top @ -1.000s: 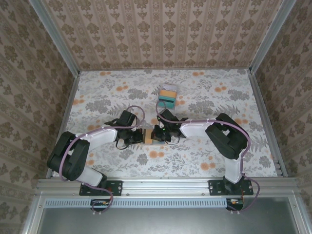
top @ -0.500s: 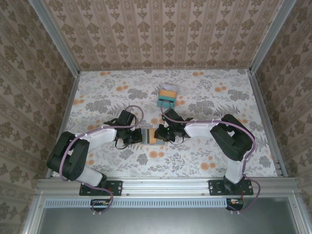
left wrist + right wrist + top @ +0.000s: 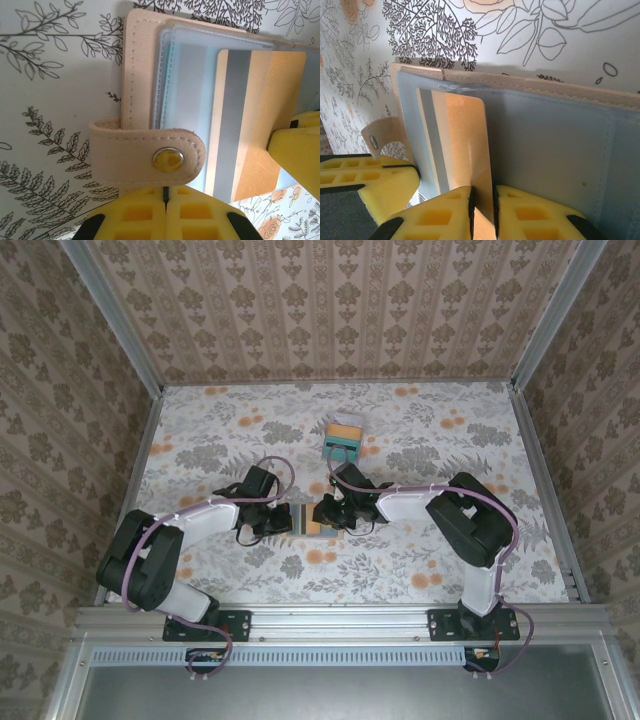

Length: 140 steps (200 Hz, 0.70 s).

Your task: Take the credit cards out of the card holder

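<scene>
Within right hand (image 3: 482, 206), orange card (image 3: 464, 135), half inside card holder (image 3: 560, 145)

top: overhead, far | wrists: close, opposed | shared: card holder (image 3: 137, 65)

On my overhead feed the left arm (image 3: 200, 512) and right arm (image 3: 408, 502) looked alike: white shells over the long links, bulky black housings at every joint. Thin lilac cables (image 3: 281, 459) ran along each one and stood off it in loose loops. Black bases (image 3: 208, 625) anchored both at the 6 o'clock edge of the counter (image 3: 450, 440). On the wrist feeds the left fingers (image 3: 135, 215) and right fingers (image 3: 535, 215) were bright yellow blocks moulded with rows of rectangular pockets, with black showing at their outer corners.
</scene>
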Each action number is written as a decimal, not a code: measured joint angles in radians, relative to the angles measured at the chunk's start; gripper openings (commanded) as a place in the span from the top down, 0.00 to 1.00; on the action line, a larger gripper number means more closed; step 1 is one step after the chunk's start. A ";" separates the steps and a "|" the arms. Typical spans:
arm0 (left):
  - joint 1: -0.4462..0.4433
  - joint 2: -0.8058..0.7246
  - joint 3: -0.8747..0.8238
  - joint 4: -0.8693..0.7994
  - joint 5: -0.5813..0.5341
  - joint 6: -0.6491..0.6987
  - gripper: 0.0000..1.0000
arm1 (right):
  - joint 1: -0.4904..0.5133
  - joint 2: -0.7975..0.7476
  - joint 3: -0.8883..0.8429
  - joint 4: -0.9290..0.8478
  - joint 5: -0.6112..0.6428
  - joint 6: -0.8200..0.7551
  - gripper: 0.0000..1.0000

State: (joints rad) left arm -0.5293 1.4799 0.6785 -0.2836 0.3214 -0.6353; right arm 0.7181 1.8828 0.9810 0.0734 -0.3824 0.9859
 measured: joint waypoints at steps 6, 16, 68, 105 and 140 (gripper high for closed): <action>0.000 0.000 0.000 0.000 0.000 0.000 1.00 | 0.000 0.000 0.000 0.002 0.000 0.002 0.94; 0.000 0.000 0.000 0.000 0.000 0.000 1.00 | 0.000 0.000 0.000 0.011 -0.006 0.003 0.97; 0.000 0.000 0.000 0.000 -0.001 0.000 1.00 | -0.007 -0.016 -0.043 0.063 -0.010 0.018 1.00; 0.000 0.000 0.000 0.000 -0.001 0.000 1.00 | -0.023 -0.073 -0.117 0.085 0.013 0.035 1.00; 0.000 0.000 0.000 -0.001 -0.001 0.000 1.00 | -0.048 -0.132 -0.171 0.085 0.019 0.035 1.00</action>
State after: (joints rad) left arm -0.5293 1.4803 0.6788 -0.2848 0.3206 -0.6353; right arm 0.6701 1.7512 0.8097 0.1589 -0.3630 1.0214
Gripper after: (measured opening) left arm 0.048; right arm 0.066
